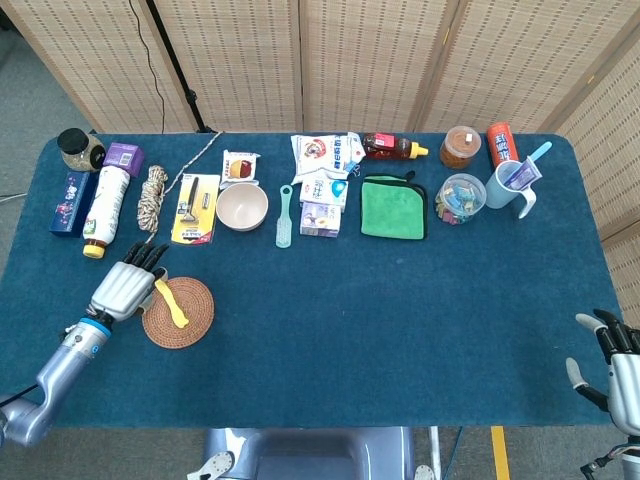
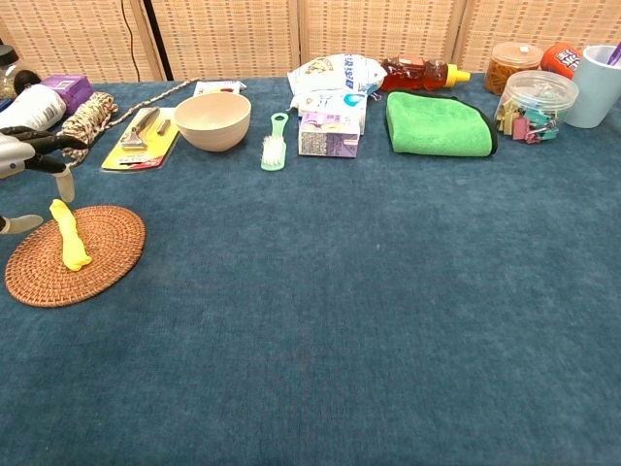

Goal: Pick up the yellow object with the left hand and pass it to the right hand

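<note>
The yellow object [image 1: 172,301] [image 2: 68,234] is a small elongated piece lying on a round woven coaster [image 1: 190,322] [image 2: 87,262] at the table's left front. My left hand [image 1: 128,283] [image 2: 31,155] hovers at the coaster's left edge, fingers spread, holding nothing, just left of the yellow piece. In the chest view its fingers and part of its palm show at the frame's left edge. My right hand [image 1: 618,365] sits at the far right front corner, fingers apart and empty; the chest view does not show it.
Along the back stand a white bottle [image 1: 106,205], rope coil [image 1: 152,198], razor card [image 1: 195,208], beige bowl [image 1: 242,207], green brush [image 1: 284,217], small boxes, green cloth [image 1: 393,207], clip jar [image 1: 460,198] and mug [image 1: 510,186].
</note>
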`<state>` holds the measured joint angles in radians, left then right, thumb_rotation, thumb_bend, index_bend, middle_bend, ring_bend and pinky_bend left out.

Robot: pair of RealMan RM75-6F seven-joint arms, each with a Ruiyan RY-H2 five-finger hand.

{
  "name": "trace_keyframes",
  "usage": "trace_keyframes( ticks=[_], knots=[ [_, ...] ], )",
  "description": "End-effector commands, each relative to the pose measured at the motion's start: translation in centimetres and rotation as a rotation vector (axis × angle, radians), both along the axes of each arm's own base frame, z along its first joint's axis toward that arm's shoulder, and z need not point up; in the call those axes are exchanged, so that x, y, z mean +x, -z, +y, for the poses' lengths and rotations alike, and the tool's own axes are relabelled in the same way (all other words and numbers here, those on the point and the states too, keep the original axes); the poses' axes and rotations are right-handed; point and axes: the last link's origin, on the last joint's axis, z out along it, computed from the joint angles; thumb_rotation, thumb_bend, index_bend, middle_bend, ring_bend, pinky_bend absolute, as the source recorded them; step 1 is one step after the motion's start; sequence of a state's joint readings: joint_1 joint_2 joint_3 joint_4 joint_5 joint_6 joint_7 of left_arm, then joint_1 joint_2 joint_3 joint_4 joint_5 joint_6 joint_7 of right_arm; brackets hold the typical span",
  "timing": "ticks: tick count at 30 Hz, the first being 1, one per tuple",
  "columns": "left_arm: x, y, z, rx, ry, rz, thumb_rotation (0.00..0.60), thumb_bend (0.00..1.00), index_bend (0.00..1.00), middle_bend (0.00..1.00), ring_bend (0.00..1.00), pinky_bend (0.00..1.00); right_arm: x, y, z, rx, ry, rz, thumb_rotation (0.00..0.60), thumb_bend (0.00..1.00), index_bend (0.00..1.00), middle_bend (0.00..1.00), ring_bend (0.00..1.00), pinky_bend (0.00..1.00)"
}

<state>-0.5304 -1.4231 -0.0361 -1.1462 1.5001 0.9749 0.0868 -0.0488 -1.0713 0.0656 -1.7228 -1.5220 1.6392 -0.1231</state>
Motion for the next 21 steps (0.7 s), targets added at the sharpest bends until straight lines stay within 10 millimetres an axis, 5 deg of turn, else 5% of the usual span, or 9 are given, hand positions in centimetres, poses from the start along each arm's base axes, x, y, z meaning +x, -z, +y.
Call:
trace_keyframes(
  ticks=[1, 21],
  knots=[
    [0.06, 0.42, 0.09, -0.009, 0.000, -0.001, 0.600, 0.34, 0.38, 0.04, 0.02, 0.03, -0.02, -0.04, 0.03, -0.001, 0.001, 0.000, 0.600, 0.37, 0.26, 0.20, 0.27, 0.24],
    [-0.37, 1.21, -0.14, -0.010, -0.015, -0.003, 0.600, 0.34, 0.45, 0.08, 0.03, 0.03, -0.33, -0.09, 0.23, -0.003, 0.007, -0.008, 0.600, 0.37, 0.26, 0.20, 0.27, 0.24]
  ],
)
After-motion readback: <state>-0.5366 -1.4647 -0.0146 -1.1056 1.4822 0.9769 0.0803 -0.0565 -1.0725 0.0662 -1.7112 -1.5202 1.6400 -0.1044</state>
